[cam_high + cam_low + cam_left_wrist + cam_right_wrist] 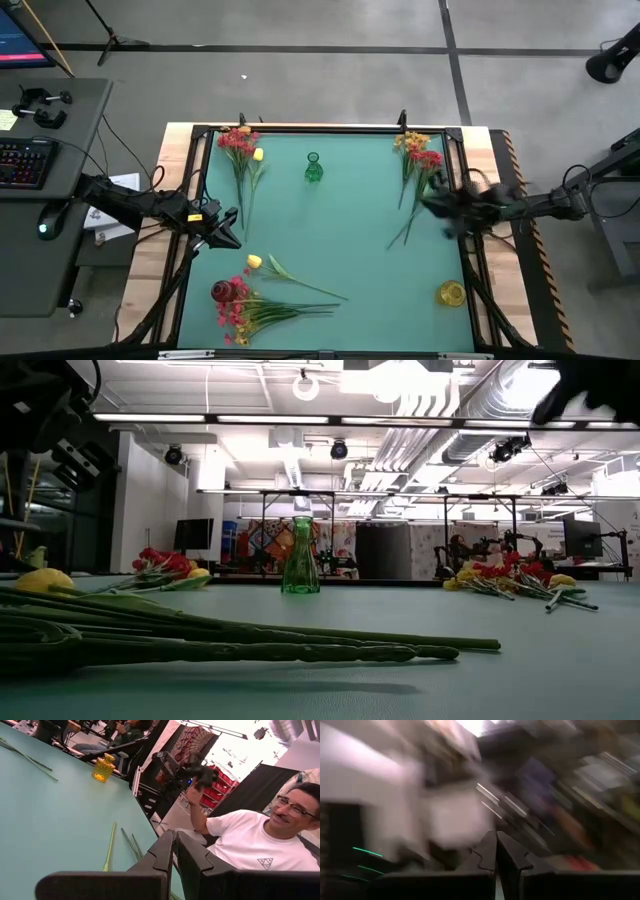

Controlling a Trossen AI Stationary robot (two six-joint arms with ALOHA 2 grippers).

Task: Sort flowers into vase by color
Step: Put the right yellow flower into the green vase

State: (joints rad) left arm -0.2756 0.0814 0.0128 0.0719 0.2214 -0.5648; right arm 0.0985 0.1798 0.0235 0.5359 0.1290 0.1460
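Both tools clenched and holding nothing: left tool (232, 236) beside flowers (262, 300), right tool (432, 207) above table (350, 230).

No text, label, brand or number can be read; the person's white T-shirt (250, 847) carries only a small triangle sign.

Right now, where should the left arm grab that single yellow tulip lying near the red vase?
Probably mid-stem: the yellow tulip lies flat, its thin green stem running clear toward the table's middle. Bring the left gripper straight down, fingers across the stem, away from the red vase.
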